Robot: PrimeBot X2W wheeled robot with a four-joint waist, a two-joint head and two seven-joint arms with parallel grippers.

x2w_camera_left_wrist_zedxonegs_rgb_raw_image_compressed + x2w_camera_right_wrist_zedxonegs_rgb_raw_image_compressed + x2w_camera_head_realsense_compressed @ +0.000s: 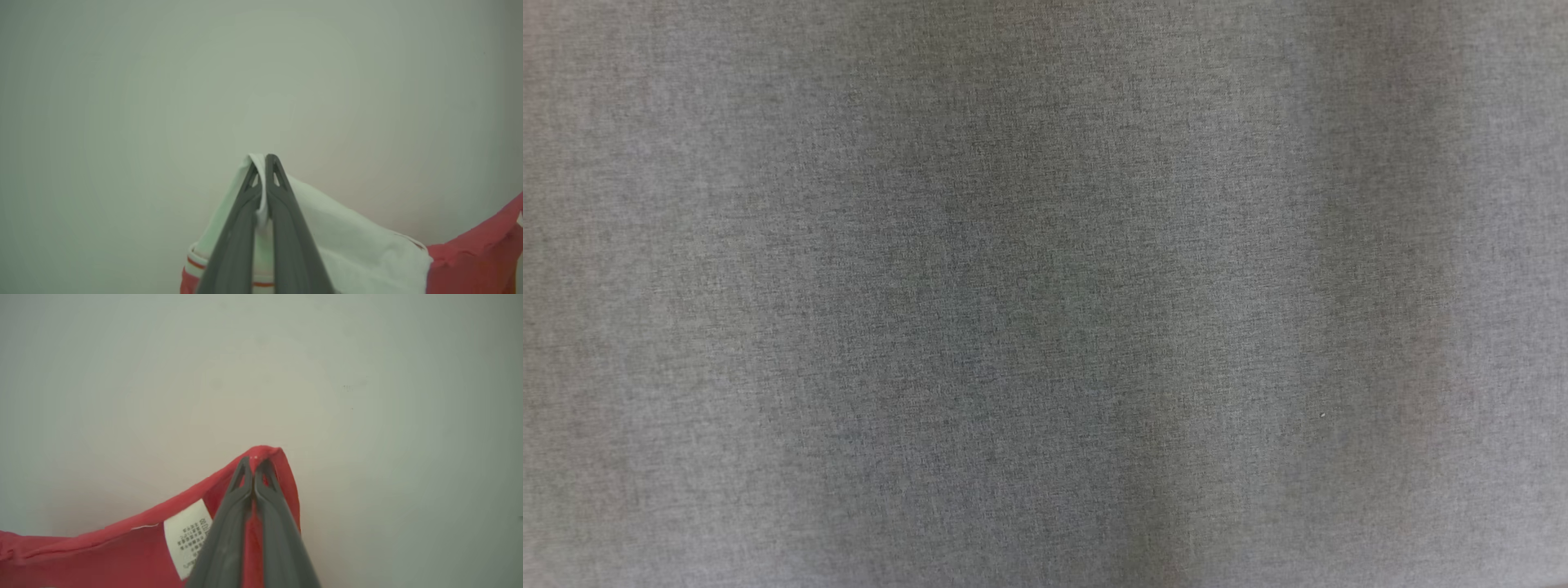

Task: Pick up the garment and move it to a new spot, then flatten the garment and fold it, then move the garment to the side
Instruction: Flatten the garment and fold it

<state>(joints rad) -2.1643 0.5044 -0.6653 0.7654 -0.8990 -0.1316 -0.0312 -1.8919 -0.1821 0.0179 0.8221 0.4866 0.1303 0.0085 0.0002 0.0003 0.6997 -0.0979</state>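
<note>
Garment point(359, 241), red and white, pinched at two edges: left pincer point(263, 159) clamps white cloth, right pincer point(255, 461) clamps red hem beside label point(188, 535); plain pale surface point(367, 396) beyond.

The garment point(359, 241) is red with a white section, and the white part carries thin red-orange stripes point(196, 263) near one edge. A white fold is pinched tight in the left pincer point(264, 161). A red edge is pinched in the right pincer point(254, 461), with a white printed care label point(186, 535) just beside it. The cloth slopes away from both pinch points.
</note>
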